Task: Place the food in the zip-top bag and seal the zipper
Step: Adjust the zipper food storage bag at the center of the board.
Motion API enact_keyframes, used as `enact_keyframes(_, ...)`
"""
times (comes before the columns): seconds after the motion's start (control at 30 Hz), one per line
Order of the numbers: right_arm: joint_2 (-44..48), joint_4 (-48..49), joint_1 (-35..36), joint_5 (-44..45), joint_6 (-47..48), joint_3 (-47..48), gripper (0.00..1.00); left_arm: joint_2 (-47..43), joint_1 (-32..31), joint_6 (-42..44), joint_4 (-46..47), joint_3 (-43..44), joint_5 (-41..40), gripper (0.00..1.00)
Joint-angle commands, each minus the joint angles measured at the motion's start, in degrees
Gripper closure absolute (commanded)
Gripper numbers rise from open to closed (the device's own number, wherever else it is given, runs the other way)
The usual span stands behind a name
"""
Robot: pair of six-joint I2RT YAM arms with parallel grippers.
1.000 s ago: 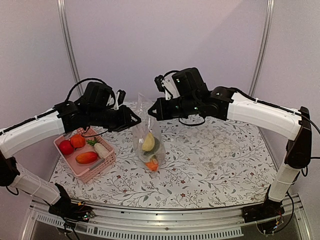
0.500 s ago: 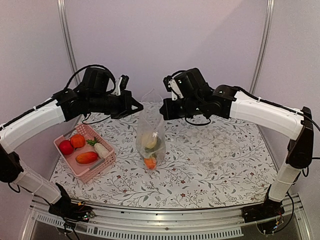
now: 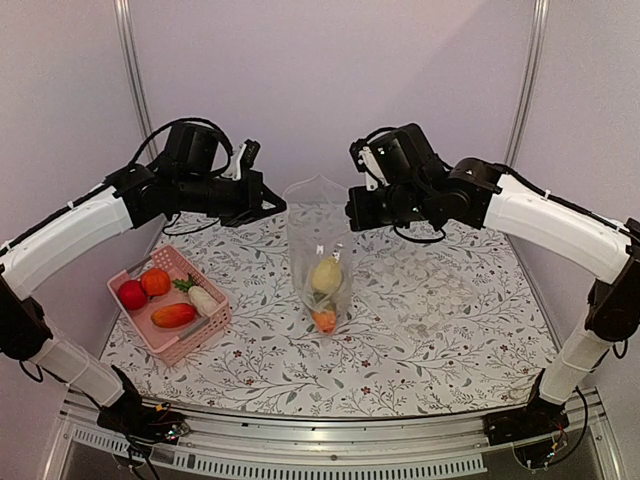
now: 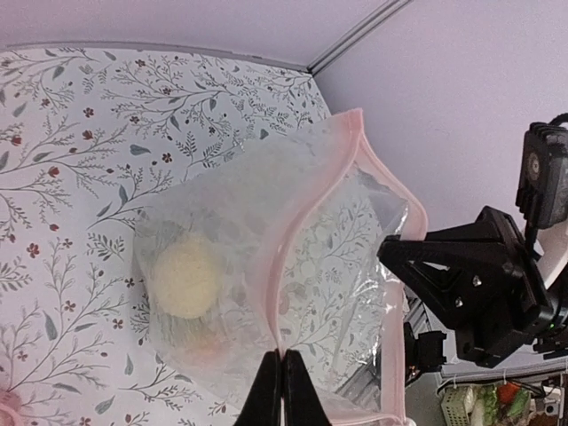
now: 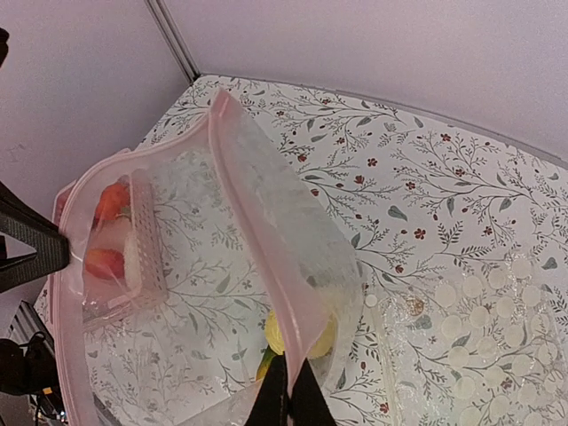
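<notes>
I see the large transparent crinkly zip-top bag (image 3: 318, 235) hanging upright over the middle of the desk (image 3: 450, 340), held up between the two arms. The left pincer (image 3: 280, 208) is pressed together on one end of the pink-tinted zipper strip (image 4: 306, 222), its black fingertips (image 4: 269, 404) flat against each other with the film between them. The right pincer (image 3: 351, 216) pinches the opposite end the same way, its tips (image 5: 275, 404) closed on the pink rim. Between the two grips the mouth gapes, one lip bowed away from the other.

Low in the bag sit a yellow toy fruit (image 3: 325, 272) and, beneath it, an orange toy piece (image 3: 324, 320). I cannot tell whether the bag's bottom touches the cloth.

The rest of the food lies in the pink plastic basket (image 3: 195, 342) near the desk's left edge, well apart from the bag. It holds a red round fruit (image 3: 132, 294), an orange fruit (image 3: 155, 281), a white radish with green leaves (image 3: 203, 300) and a red-orange oblong piece (image 3: 173, 315).

The markings I can make out are faint white dots on the flat film and a flower-sprig print on the desk cloth. A flat clear film with white dots (image 5: 479, 302) lies on the cloth to the right of the bag. Open printed cloth runs from the bag to the near edge and across the right side.
</notes>
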State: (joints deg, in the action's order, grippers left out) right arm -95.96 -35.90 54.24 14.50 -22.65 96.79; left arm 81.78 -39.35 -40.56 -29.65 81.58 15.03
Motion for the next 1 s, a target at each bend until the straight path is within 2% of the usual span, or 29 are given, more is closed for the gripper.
enact_keyframes(0.0, 2.53, -0.78, -0.20, 0.75, 0.51, 0.69, 1.00, -1.01, 2.00, 1.36, -2.01, -1.49, 0.08, 1.00)
enact_keyframes(0.23, 0.68, 0.11, -0.19, -2.04, -0.49, 0.77, 1.00, -0.87, 3.22, 1.66, -2.58, -3.28, 1.03, 1.00)
enact_keyframes(0.33, 0.18, 1.07, -0.20, -3.41, -1.13, 0.76, 1.00, -1.16, 3.48, 2.06, -2.73, -3.60, 0.43, 0.95)
enact_keyframes(0.5, -0.44, 1.78, -0.19, -4.68, -1.62, 0.93, 1.00, -2.28, 4.00, 2.85, -2.69, -3.67, 0.17, 0.73)
enact_keyframes(0.63, -0.92, 2.12, -0.21, -5.25, -1.82, 0.97, 1.00, -4.33, 4.20, 5.50, -2.20, -3.56, 1.07, 0.44)
enact_keyframes(0.73, -1.33, 2.35, -0.20, -5.50, -1.86, 1.07, 1.00, -6.88, 4.20, 8.66, -2.02, -4.58, 1.47, 0.30)
enact_keyframes(0.83, -1.63, 2.60, -0.25, -5.80, -2.00, 1.18, 1.00, -10.35, 5.00, 10.44, -3.17, -6.96, -1.50, 0.21)
enact_keyframes(0.97, -1.90, 2.88, -0.21, -6.25, -2.13, 1.29, 1.00, -15.00, 7.89, 7.34, -3.91, -12.79, -5.48, 0.18)
